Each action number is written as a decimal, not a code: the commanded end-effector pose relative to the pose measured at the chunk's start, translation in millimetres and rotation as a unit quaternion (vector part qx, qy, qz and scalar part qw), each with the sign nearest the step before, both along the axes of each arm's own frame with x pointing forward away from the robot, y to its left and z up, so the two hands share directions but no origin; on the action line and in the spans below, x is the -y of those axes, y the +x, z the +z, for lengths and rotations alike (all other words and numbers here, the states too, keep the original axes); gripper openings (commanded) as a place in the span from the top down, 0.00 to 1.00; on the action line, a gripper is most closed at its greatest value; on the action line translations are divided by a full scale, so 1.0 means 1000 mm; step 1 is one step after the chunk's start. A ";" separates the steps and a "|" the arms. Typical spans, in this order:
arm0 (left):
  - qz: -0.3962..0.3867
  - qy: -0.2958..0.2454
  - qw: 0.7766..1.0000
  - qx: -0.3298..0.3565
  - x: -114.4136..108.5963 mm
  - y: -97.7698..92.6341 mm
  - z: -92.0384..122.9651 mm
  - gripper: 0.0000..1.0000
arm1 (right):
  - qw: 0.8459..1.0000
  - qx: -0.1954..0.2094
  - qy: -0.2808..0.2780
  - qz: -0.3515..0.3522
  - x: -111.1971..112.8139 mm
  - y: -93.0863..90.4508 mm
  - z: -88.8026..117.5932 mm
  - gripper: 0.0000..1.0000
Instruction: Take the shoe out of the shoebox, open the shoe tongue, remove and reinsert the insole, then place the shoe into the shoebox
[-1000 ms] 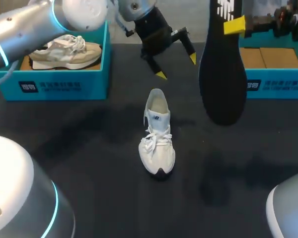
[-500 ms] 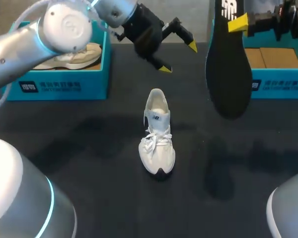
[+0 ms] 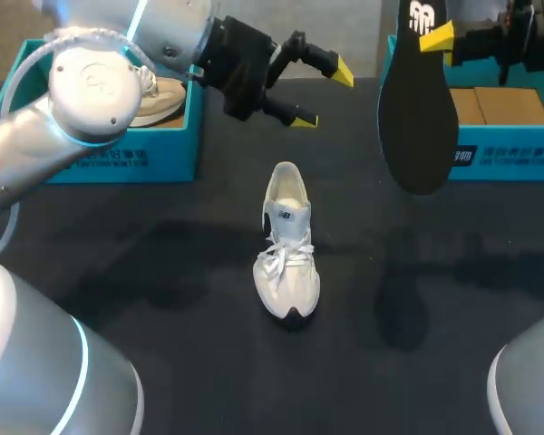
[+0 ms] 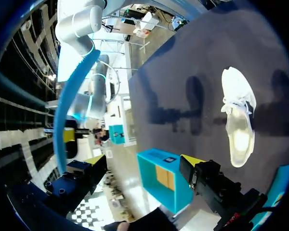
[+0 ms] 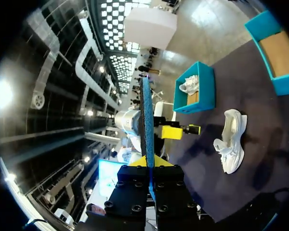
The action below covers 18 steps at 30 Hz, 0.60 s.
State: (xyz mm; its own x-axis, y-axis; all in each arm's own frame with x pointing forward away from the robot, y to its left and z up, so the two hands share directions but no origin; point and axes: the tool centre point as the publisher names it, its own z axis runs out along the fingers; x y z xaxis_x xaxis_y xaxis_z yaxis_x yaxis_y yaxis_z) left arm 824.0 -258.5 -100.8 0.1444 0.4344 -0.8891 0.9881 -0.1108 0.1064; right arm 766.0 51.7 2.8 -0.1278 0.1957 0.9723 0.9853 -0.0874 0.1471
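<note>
One white sneaker [image 3: 286, 240] stands upright at the middle of the dark table [image 3: 163, 290], outside both boxes, its toe toward 6 o'clock and its heel opening toward 12. The laces look loosened, though whether the tongue is pulled fully forward is hard to make out from above. The insole [image 3: 418, 118] is out of the shoe: it hangs in the air at about 1 o'clock from the sneaker, well apart from it, broad forefoot end down. The right gripper [image 3: 440, 38] pinches it near the heel end, one finger on each face; the right wrist view shows the insole [image 5: 145, 120] edge-on between those fingers.

At 12 o'clock, beyond the heel and above the table, the left gripper [image 3: 325, 95] hovers with its fingers spread wide and nothing between them. A teal shoebox [image 3: 503, 156] with a bare cardboard floor sits at 2 o'clock; a second teal box [image 3: 118, 159] at 10 o'clock holds another sneaker [image 3: 163, 95].

The step in hand appears to be putting the insole back. It should go well if the right arm lines the insole up with the shoe's long axis, feeds the forefoot end into the collar first at a shallow slant, and slides it toward the toe. The free left gripper would best steady the heel so the light shoe does not skid or tip.
</note>
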 end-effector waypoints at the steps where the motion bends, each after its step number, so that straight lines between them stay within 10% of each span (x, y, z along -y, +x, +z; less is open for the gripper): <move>1: -0.012 -0.089 0.996 0.004 -0.010 -0.012 0.004 0.00 | 1.000 -0.017 0.004 -0.001 0.000 0.010 -0.011 1.00; 18: -0.060 -0.192 0.979 0.011 -0.016 -0.037 0.027 0.00 | 0.997 -0.079 0.004 -0.002 -0.016 0.049 -0.040 1.00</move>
